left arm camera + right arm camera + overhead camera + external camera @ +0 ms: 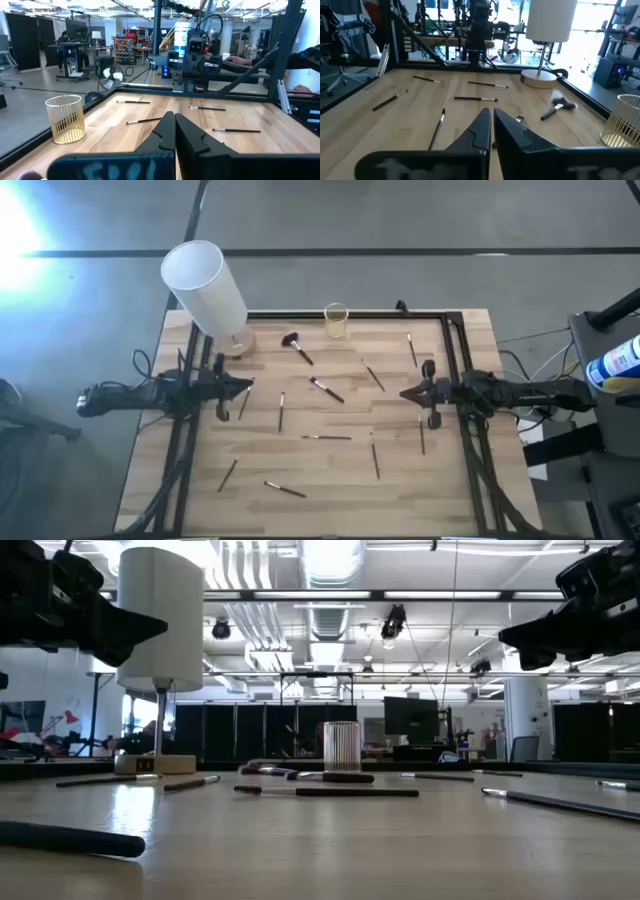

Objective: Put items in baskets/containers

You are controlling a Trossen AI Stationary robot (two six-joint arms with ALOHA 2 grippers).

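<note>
Several thin dark makeup brushes [326, 437] lie flat and scattered over the wooden table. One with a bushy head [295, 345] lies near the far edge. The small gold wire cup [336, 321] stands upright at the far edge, also seen in the left wrist view [65, 119]. My left gripper [248, 385] hovers shut over the table's left side, touching nothing. My right gripper [404, 392] hovers shut over the right side, touching nothing. Both point toward the table's middle.
A big white cylinder lamp [207, 288] on a round base [238, 342] stands at the far left corner. A black frame [350, 313] runs along the table's edges. People sit at desks beyond the table in the left wrist view [240, 59].
</note>
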